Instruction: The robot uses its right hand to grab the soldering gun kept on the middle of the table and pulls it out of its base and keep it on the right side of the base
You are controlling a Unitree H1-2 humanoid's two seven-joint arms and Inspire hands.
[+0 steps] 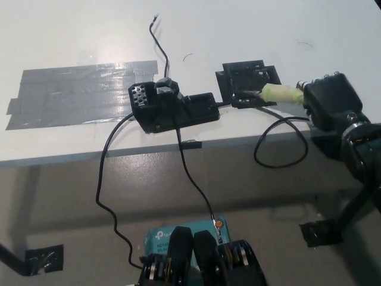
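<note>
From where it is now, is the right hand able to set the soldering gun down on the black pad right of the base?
Probably yes. The right hand holds the soldering gun with its tip already over the black pad, and nothing lies between them; the base sits clear to the left.

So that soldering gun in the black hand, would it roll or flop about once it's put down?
The soldering gun looks stiff and slim, so probably light. Its rounded handle might roll on the table. Its black cord loops loosely off the edge, so it could tug.
</note>
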